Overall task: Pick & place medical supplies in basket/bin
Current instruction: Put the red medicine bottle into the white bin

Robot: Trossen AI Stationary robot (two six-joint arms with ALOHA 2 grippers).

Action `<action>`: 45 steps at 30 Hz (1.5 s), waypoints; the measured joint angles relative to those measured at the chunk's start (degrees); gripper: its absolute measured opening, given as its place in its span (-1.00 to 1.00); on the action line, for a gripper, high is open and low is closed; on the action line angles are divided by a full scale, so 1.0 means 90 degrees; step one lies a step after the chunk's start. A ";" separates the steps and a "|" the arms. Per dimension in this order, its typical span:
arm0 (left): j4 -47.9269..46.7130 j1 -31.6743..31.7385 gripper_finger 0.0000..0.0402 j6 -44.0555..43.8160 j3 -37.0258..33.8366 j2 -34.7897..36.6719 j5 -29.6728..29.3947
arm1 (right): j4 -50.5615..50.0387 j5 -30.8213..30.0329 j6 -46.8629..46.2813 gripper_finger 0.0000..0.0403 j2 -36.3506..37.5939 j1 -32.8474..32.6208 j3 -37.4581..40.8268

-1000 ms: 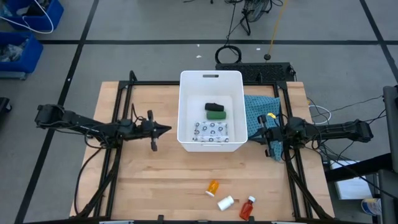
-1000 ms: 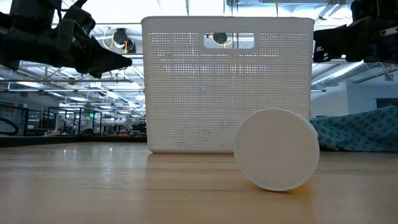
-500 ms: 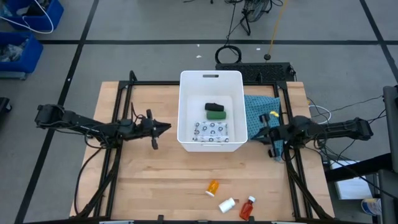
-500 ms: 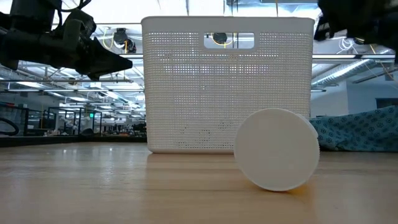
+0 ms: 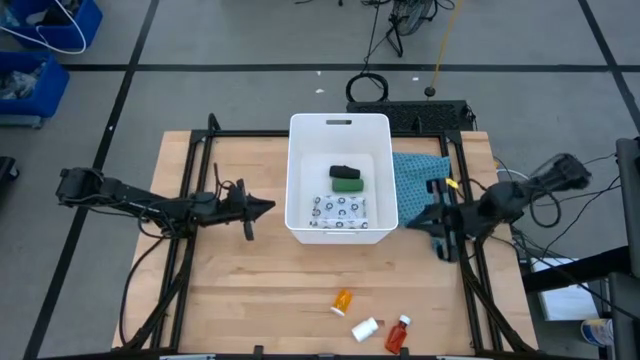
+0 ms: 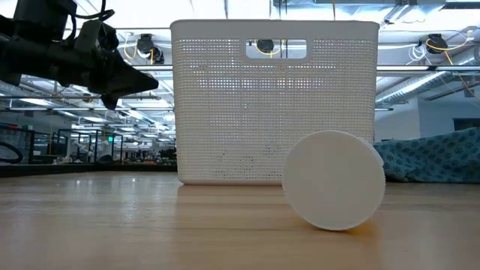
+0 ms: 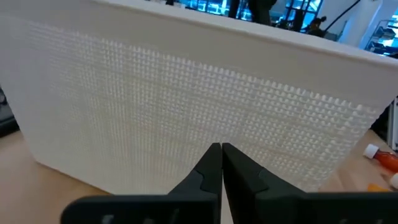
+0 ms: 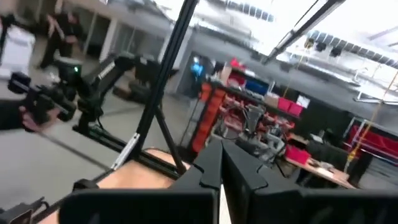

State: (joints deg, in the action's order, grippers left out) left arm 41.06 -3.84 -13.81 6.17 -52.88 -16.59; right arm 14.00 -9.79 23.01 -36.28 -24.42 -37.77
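Dark jaws closed, both empty.

Your white tub point(image 5: 297, 180) sits center frame, holding a patterned packet point(image 5: 338, 210), green roll point(image 5: 347, 184) and black piece point(image 5: 343, 171). Three bottles lie at lower center: orange bottle point(image 5: 342, 300), white cylinder point(image 5: 363, 327), red bottle point(image 5: 398, 334).

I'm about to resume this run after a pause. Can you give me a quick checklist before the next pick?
1. Tub upright on table: ok.
2. Packet, green roll and black piece inside tub: ok.
3. Orange bottle, white cylinder, red bottle still outside on the table: not ok.
4. Left gripper shut, empty, beside tub: ok.
5. Right gripper shut, empty: ok.
6. Teal cloth clear of the bottles: ok.
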 joint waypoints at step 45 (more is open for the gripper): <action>-0.1026 -0.0002 -0.81 -0.0345 0.0000 0.0002 0.0013 | -0.4162 0.0295 -0.4315 0.28 -0.6355 -0.3391 -0.3303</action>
State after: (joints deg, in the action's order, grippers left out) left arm 31.83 -3.86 -16.91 6.17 -52.86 -16.47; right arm -23.46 -7.13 -15.83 -93.47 -54.94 -67.51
